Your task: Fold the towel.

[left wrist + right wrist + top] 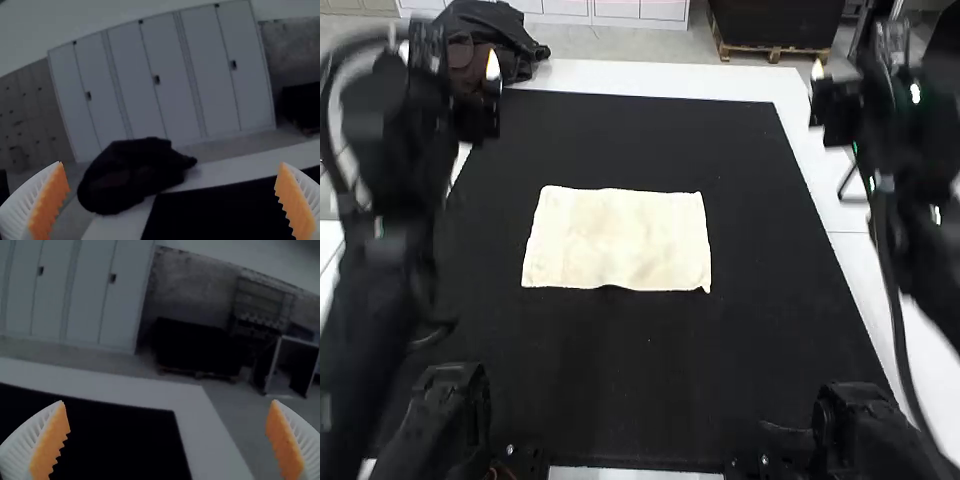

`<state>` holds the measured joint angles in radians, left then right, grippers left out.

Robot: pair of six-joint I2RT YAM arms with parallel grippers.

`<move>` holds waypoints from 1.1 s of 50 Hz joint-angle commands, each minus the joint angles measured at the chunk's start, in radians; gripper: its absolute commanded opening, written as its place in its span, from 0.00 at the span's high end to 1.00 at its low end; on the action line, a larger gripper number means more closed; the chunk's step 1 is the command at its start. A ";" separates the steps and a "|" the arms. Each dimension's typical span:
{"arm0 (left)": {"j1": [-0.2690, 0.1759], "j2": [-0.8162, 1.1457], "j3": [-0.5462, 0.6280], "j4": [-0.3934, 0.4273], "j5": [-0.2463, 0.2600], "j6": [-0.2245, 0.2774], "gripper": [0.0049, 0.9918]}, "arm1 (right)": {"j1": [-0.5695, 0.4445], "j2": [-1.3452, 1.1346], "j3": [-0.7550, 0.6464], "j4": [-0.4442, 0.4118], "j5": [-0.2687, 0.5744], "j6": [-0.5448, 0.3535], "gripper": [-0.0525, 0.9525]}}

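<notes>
There is one towel (617, 240), one black mat (650, 400), one white surface (835, 215) and one dark bundle (522, 48). One left pincer (492, 68) is at eleven o'clock from the towel, one right pincer (817, 70) between one and two.

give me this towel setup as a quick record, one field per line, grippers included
towel: cream, flat, roughly rectangular, long sides running across
layers: cannot tell
surface: black mat on white table
left gripper: open, away from towel
right gripper: open, away from towel
other: dark bundle at table's far left corner
</notes>
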<state>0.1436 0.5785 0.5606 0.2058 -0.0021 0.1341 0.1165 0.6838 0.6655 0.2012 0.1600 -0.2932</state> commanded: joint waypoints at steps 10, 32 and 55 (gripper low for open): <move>-0.009 0.483 0.226 -0.078 -0.053 -0.013 0.02 | -0.005 0.491 0.158 -0.125 -0.123 0.295 0.05; -0.004 0.840 0.151 -0.046 -0.007 -0.106 0.03 | 0.008 0.922 0.108 -0.014 -0.243 0.376 0.04; -0.002 1.028 0.182 0.015 0.114 -0.105 0.02 | 0.140 1.043 0.189 0.078 -0.266 0.353 0.04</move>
<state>0.1436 1.5528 0.7094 0.2173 0.0620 0.0364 0.2279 1.6691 0.8116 0.2642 -0.0948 0.0647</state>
